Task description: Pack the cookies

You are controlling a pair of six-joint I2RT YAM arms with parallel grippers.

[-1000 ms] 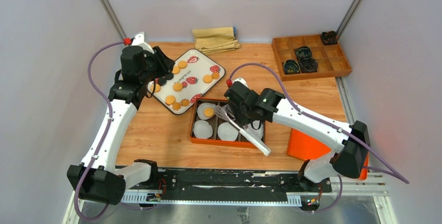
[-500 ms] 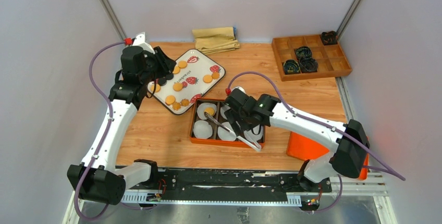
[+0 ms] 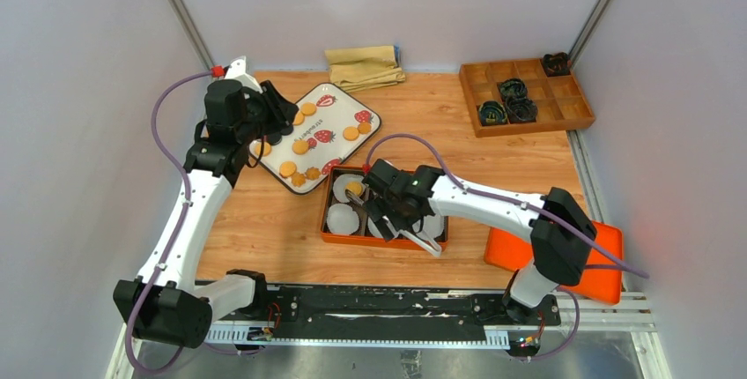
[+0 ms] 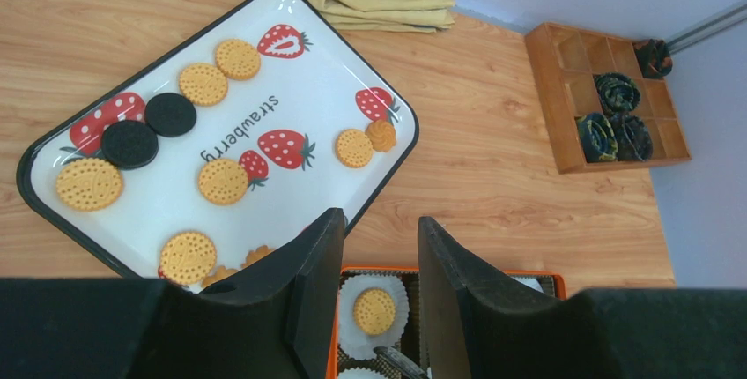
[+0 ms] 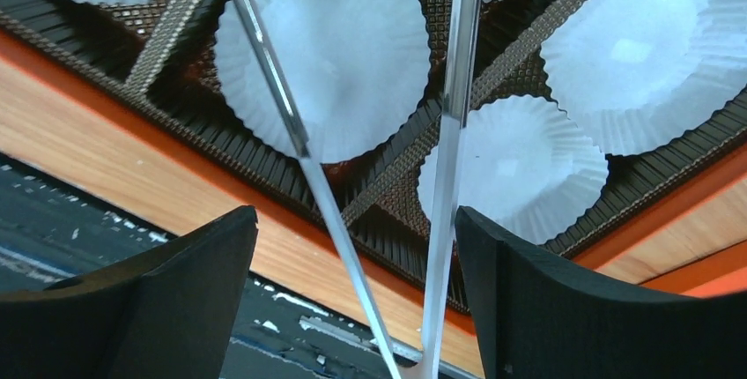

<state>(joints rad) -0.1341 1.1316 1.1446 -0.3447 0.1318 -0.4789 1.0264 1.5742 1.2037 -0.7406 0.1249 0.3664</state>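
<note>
Right gripper (image 3: 388, 205) grasps the tongs (image 5: 451, 132), apparently mid-length; the contact itself is hidden. The tong arms are spread, their long axis running forward from the hand, with the tips at the filled cup in the box (image 3: 352, 240) and nothing between them.

The cookies (image 4: 222, 181) lie on the tray (image 4: 326, 70), ahead and left of this hand. The left gripper (image 4: 379, 229), released and empty, hangs directly above them and is nearer.

Cookies: flat, round, mostly golden, two black. One already sits in a cup.
</note>
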